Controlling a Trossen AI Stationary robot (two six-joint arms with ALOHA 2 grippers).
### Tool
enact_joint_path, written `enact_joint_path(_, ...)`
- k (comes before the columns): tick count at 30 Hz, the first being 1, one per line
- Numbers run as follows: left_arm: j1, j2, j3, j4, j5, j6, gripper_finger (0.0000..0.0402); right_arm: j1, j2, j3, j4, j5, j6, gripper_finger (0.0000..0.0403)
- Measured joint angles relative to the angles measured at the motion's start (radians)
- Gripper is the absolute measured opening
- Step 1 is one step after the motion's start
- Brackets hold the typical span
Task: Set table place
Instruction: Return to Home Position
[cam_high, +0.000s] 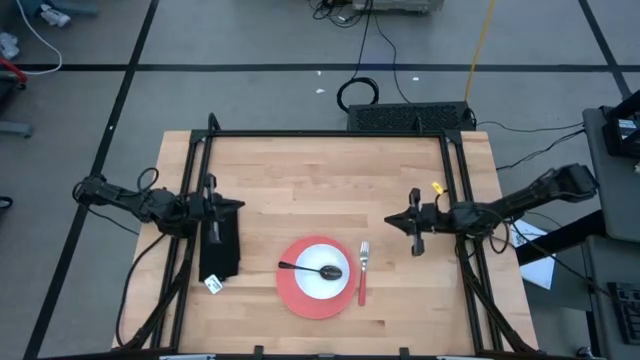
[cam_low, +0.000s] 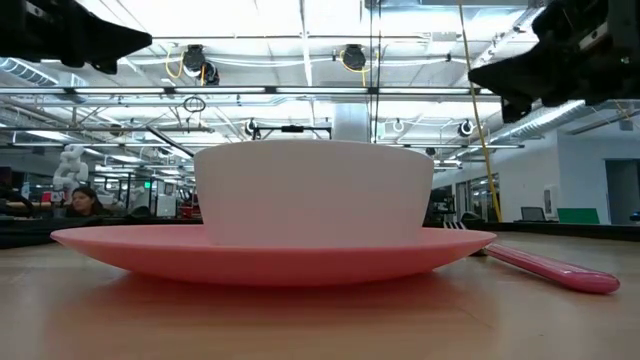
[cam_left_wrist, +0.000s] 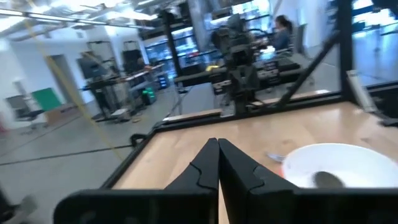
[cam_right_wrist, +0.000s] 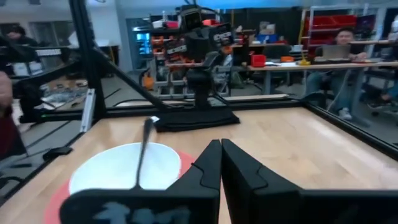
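One pink plate (cam_high: 289, 296), one white bowl (cam_high: 336, 286), one black spoon (cam_high: 327, 271), one pink fork (cam_high: 363, 274); left gripper (cam_left_wrist: 217, 147), right gripper (cam_right_wrist: 221, 147): fingers together.

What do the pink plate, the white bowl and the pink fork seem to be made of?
Pink plate: probably plastic, matte, evenly coloured. White bowl: plastic or ceramic, smooth; unclear which. Pink fork: likely plastic handle with faint sheen; paler tines, possibly metal.

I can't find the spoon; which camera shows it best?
The high view: looking down, it shows the whole black spoon lying in the white bowl. The low view hides it behind the bowl's wall. The left wrist view catches only its scoop, the right wrist view mainly its handle.
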Motion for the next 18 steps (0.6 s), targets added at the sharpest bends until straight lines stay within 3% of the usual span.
enact_joint_path(3, 0.0, 0.0, 0.0, 0.007, -0.051, 0.015, 0.0013, -0.004, -0.051, -0.033, -0.01, 0.01, -0.006, 0.0)
enact_joint_path(9, 0.0, 0.0, 0.0, 0.005, -0.06, 0.02, 0.0004, -0.04, -0.125, -0.068, -0.008, 0.009, 0.004, 0.0)
enact_joint_path(18, 0.049, 0.0, 0.0, -0.011, -0.061, 0.057, 0.001, -0.124, -0.141, -0.07, -0.087, -0.002, 0.011, 0.0)
